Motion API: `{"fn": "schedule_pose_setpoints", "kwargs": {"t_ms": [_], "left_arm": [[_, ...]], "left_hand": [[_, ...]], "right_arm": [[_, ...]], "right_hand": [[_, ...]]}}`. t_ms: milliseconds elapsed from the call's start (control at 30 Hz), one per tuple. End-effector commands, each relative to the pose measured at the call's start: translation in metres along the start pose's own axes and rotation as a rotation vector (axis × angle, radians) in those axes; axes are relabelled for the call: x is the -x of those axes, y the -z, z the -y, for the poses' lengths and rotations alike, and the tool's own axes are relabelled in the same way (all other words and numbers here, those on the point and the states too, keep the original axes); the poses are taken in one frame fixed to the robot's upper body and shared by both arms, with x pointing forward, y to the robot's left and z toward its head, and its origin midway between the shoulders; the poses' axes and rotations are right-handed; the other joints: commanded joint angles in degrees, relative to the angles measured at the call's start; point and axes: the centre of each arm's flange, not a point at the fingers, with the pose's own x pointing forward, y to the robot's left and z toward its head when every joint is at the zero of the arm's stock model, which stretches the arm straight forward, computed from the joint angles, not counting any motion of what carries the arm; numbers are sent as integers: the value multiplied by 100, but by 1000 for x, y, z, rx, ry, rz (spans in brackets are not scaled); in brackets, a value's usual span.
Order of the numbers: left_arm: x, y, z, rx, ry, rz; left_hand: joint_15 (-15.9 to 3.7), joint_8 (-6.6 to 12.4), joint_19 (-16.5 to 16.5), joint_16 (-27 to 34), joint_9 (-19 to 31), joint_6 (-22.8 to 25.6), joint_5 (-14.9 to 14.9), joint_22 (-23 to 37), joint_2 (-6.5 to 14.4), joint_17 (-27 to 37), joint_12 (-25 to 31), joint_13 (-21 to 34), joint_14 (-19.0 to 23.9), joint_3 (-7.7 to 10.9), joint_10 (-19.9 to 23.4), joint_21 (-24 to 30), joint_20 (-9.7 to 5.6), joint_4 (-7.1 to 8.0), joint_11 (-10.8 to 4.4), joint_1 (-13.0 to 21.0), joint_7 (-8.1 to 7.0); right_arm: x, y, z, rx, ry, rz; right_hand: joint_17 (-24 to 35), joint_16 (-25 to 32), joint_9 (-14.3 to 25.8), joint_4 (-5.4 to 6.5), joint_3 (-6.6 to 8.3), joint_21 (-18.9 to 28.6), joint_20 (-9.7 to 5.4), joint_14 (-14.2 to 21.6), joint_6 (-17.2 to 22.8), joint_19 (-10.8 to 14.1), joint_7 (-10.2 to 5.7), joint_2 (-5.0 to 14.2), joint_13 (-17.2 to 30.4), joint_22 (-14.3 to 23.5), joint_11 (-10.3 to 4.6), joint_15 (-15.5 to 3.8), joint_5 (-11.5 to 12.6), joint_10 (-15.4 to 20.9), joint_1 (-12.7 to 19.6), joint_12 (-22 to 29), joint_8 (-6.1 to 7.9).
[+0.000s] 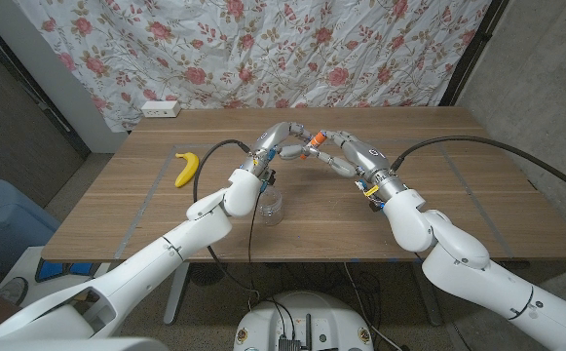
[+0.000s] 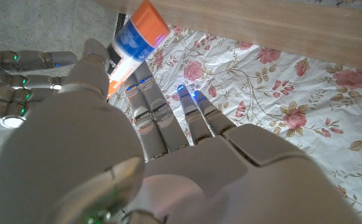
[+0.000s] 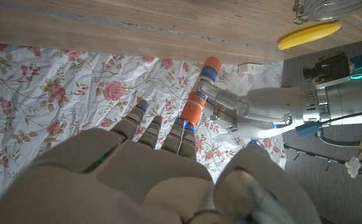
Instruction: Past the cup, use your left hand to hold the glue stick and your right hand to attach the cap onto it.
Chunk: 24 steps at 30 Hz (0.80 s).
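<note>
Glue stick [image 1: 306, 148]: orange and blue tube, held in the air above the table's far middle, past the cup, between the two hands. In the right wrist view it [image 3: 200, 92] shows orange at both ends with a blue and white label band.

Left hand [image 1: 281, 142]: raised over the table, fingers wrapped around the glue stick's body; the right wrist view shows its fingers [image 3: 230, 102] clasping the tube.

Right hand [image 1: 339, 148]: raised opposite, fingertips meeting the glue stick's orange end; whether it grips the cap cannot be told.

Cup [image 1: 271, 206]: clear, upright on the table, near edge, beside the left forearm.

Banana [image 1: 185, 167]: yellow, lying on the table's left part, well apart from the hands.

Table [image 1: 458, 185]: wooden.

Floral curtain [image 1: 380, 49]: hangs behind the table.

Power strip [image 1: 160, 108]: white, at the table's far left corner.
</note>
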Motion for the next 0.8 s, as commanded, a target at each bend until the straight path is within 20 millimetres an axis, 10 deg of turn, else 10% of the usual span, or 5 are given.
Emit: {"fn": "schedule_pose_setpoints", "kwargs": {"t_ms": [33,800], "left_arm": [[3,-1,0,0,3,-2],[9,3,-4,-11,4,-6]], "left_hand": [[-847,111,59,8,40,118,38,16,420,15,31,30,40,29,94,21,-227,12,-70,227,-88],[-849,93,59,7,41,90,36,16,403,15,22,28,49,19,93,18,-238,16,-72,238,-87]], "right_arm": [[1,5,7,-36,57,-2],[5,19,21,-119,155,-7]], "right_hand": [[12,15,17,31,21,26,17,44,124,44,-85,5,23,19,-19,-62,2,42,-31,-11,17],[-6,12,18,-3,48,42,16,75,120,111,-89,1,26,18,8,-66,3,63,-12,-20,-7]]}}
